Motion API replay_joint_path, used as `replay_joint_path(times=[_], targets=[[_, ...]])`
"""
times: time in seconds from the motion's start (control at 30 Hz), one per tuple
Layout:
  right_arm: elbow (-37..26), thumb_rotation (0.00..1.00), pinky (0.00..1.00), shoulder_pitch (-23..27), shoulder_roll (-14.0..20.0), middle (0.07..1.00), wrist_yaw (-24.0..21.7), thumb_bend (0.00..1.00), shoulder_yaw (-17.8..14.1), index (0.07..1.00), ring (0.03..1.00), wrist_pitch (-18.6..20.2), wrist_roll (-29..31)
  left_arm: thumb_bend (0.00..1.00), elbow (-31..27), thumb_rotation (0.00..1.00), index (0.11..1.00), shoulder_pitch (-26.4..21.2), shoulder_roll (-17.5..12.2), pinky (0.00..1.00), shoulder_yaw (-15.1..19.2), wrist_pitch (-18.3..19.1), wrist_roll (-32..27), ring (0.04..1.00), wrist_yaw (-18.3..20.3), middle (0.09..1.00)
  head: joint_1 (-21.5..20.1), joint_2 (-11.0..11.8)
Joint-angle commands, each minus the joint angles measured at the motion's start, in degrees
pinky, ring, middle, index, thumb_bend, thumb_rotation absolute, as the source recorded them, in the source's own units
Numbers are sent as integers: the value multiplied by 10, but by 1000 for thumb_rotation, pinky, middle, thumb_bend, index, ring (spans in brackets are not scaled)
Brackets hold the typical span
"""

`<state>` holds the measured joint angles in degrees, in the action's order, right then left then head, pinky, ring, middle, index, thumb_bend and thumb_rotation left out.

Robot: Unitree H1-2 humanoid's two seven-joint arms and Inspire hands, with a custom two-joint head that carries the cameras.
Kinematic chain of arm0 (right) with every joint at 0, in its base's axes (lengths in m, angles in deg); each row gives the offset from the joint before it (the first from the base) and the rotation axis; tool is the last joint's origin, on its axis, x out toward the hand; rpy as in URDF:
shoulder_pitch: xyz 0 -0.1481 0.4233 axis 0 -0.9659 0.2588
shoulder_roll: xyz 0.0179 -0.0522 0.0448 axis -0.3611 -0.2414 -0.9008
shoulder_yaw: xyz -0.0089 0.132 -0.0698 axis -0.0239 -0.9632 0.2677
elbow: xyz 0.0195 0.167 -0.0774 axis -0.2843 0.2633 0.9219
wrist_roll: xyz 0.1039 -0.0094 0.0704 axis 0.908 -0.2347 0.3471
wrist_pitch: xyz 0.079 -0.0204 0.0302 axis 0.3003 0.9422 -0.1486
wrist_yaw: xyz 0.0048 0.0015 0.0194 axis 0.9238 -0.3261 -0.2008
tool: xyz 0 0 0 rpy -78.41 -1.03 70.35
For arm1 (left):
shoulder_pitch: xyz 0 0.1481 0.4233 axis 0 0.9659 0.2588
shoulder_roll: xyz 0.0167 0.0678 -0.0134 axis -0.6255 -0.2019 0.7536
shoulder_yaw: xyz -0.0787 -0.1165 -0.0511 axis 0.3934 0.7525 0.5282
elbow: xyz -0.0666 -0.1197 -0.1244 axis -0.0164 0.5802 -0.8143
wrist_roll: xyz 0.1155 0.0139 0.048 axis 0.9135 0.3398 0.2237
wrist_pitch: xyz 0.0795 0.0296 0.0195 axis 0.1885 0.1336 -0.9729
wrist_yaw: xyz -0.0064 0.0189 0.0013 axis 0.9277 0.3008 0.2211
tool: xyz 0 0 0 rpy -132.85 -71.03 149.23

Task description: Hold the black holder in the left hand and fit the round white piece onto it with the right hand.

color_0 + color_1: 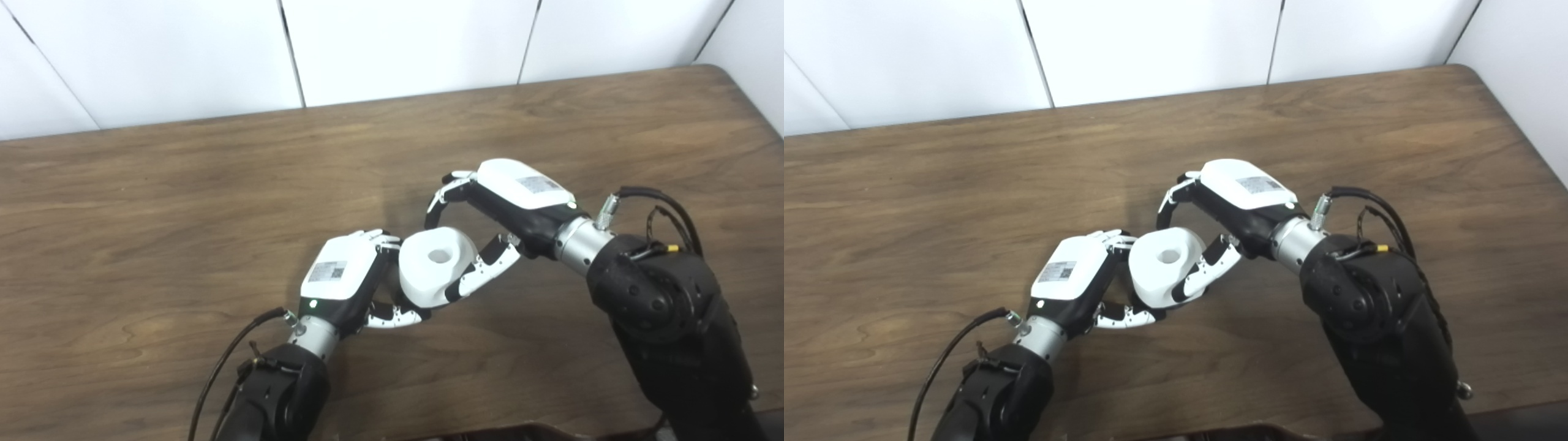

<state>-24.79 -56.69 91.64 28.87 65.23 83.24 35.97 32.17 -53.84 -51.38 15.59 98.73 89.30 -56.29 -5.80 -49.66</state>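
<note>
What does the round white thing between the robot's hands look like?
The round white piece is a chunky, smooth, matte ring, plastic by its look, with a hole in its top face. It sits tilted above the wooden table. The right hand cups it and the left hand presses its other side. The black holder is hidden.

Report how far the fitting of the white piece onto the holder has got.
Done: both hands have met above the table. In hand: the round white piece sits between the left hand and the right hand, whose fingers curl around it. The black holder is hidden behind the left hand, so whether the piece is seated cannot be told. Left: confirm the fit and release.
</note>
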Motion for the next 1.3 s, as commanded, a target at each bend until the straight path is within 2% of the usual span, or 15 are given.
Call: replay_joint_path(times=[0.0,0.23,0.37,0.47,0.57,0.67,0.93,1.03,1.27], targets=[[-14,297,790,23,0,783,8,973,-9,637,911,-6,0,519,26,63,488,4,-3,885,-11,2,4,875,21,781,0,-1],[-33,332,787,43,-2,796,-29,1000,-20,682,917,10,-19,519,25,64,488,4,-4,889,-10,3,4,874,24,780,-1,0],[-45,333,827,55,-1,810,-55,1000,-33,695,929,12,-12,519,26,64,488,4,-4,891,-10,2,4,874,24,781,-1,0],[-57,352,868,69,-1,828,-98,1000,-49,719,950,14,-8,519,26,64,488,4,-5,889,-10,2,4,873,24,780,-2,-1],[-71,383,914,89,-2,865,-163,1000,-65,765,982,14,-17,519,26,64,488,3,-6,890,-10,2,4,874,25,780,-2,-1],[-76,441,982,108,15,919,-208,1000,-59,833,999,13,-31,518,27,64,488,3,-6,897,-10,3,4,877,26,783,-1,0],[-74,475,1000,120,32,999,-214,1000,-52,978,1000,14,-36,519,31,63,488,2,-7,884,-6,0,-1,871,20,776,0,2],[-72,520,1000,122,30,1000,-214,1000,-56,997,1000,14,-41,519,31,64,488,2,-8,880,-5,1,-2,868,20,774,-1,3],[-70,533,1000,125,25,1000,-214,1000,-58,996,1000,14,-48,519,26,83,495,-4,-12,894,0,20,0,876,50,784,-3,6]])
